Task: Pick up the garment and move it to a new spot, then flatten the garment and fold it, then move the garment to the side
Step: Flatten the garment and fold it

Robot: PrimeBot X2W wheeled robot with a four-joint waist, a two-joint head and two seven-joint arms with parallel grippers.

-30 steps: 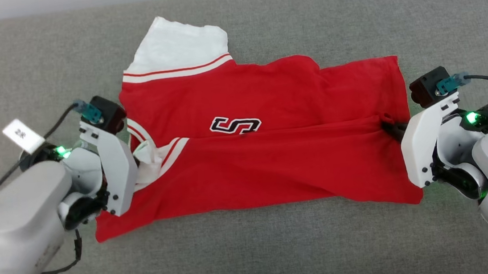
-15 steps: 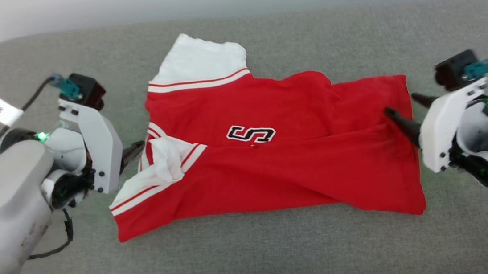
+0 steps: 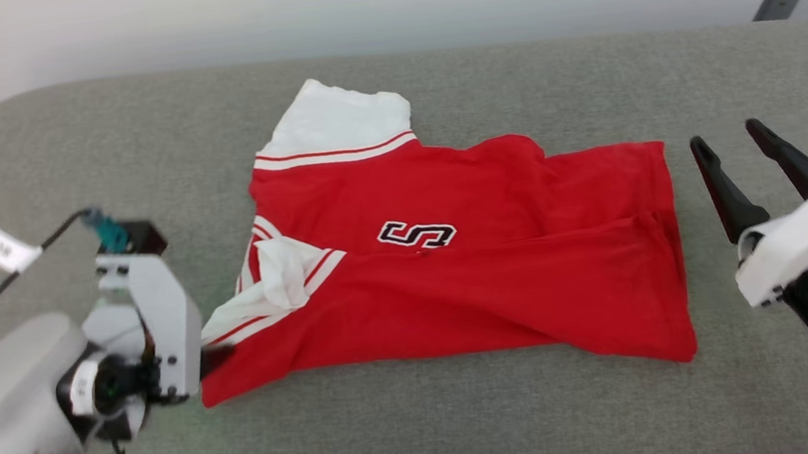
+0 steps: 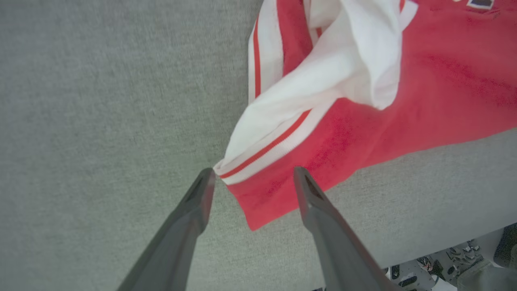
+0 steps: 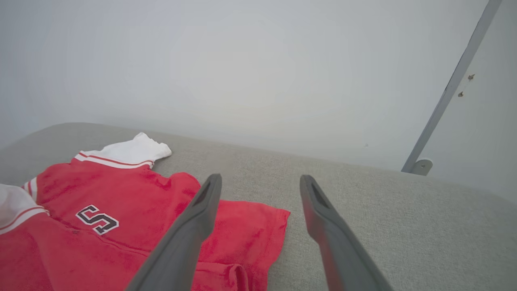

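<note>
Upholstery (image 3: 424,433), grey and woven, spreads across the foreground and carries everything in the scene.

At the near left, the left gripper (image 4: 253,171) sits low with its two dark fingers spread wide, holding nothing. Its tips stand on either side of the garment's near-left corner, where white striped sleeve trim meets red cloth. I cannot tell whether they touch it.

At the near right, the right gripper (image 3: 724,134) is raised off the surface. Its fingers are just as wide apart and empty, and it is beside the shirt's right edge but apart from it.

Between the two arms lies the garment (image 3: 468,280), a red jersey stretched sideways across the middle of the seat. Its near half appears doubled up over the far half, so that a folded edge crosses just below the black, white-outlined lettering (image 3: 416,234). One white sleeve (image 3: 283,276) is bunched on top at the left, and the other white sleeve (image 3: 342,118) sticks out flat at the far side.

Judging by this, the shirt is laid out and a first fold is in place. Tidying the sleeves, further folding and moving it aside seem left to do.

Nothing here acts as a container. Beyond the seat is a pale wall (image 3: 353,9).
</note>
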